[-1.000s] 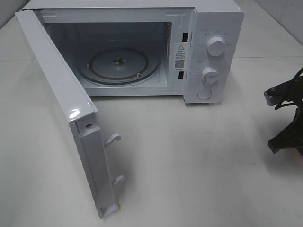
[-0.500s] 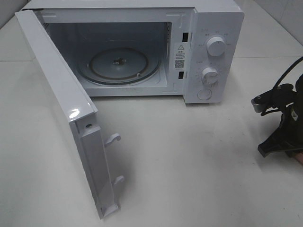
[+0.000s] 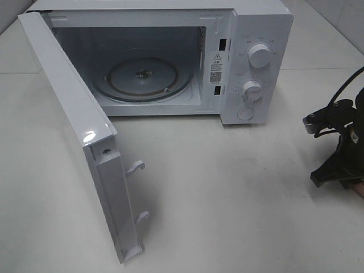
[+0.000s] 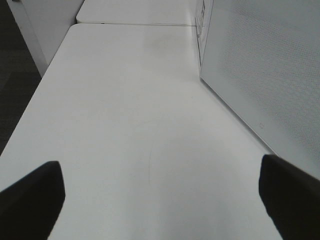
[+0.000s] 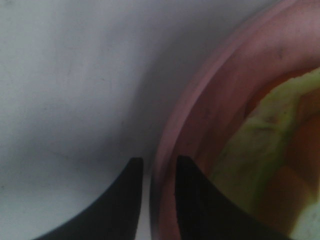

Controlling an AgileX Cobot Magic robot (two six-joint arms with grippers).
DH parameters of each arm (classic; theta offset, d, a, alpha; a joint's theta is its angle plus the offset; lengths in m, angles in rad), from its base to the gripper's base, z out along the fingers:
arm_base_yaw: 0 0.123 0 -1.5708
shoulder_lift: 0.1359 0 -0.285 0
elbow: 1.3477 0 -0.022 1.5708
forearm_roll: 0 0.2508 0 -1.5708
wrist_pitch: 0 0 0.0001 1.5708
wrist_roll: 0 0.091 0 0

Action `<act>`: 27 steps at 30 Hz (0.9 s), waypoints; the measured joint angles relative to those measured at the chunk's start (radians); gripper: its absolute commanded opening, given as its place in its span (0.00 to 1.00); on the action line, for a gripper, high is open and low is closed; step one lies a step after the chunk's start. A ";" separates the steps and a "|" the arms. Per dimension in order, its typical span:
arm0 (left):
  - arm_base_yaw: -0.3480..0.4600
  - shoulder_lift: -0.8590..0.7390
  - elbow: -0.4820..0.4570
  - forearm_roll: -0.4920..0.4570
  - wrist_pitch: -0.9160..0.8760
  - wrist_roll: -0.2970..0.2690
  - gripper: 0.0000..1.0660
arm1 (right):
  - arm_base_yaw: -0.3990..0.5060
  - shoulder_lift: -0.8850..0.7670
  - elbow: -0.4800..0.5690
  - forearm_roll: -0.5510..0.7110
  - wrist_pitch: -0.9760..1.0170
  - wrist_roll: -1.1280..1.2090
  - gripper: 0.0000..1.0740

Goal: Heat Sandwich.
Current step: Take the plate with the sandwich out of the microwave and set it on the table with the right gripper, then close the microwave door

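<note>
The sandwich [image 5: 260, 145], pale bread with yellow-green and orange filling, lies on a round pink plate [image 5: 200, 100] in the right wrist view. My right gripper [image 5: 157, 162] has its two black fingers closed tight on either side of the plate's rim. In the high view the right gripper [image 3: 339, 168] is at the table's far right edge, and only a sliver of the plate [image 3: 359, 188] shows. My left gripper [image 4: 160, 192] is wide open and empty above bare table, beside the microwave door; it is out of the high view.
A white microwave [image 3: 256, 34] stands at the back with its door [image 3: 68, 114] swung fully open toward the front left. Its glass turntable [image 3: 142, 77] is bare. Two knobs [image 3: 259, 56] are on its right panel. White table [image 3: 227, 199] lies in front.
The right arm has shifted left into the high view over the last second, then barely moved. Microwave and door are unchanged.
</note>
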 measured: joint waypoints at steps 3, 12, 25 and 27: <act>0.000 0.000 0.000 0.000 0.000 0.000 0.95 | 0.000 0.000 -0.014 0.018 0.024 0.000 0.41; 0.000 0.000 0.000 0.000 0.000 0.000 0.95 | 0.000 -0.003 -0.087 0.129 0.188 -0.007 0.58; 0.000 0.000 0.000 0.000 0.000 0.000 0.95 | 0.000 -0.217 -0.098 0.280 0.281 -0.144 0.73; 0.000 0.000 0.000 0.000 0.000 0.000 0.95 | 0.000 -0.269 -0.098 0.310 0.314 -0.163 0.73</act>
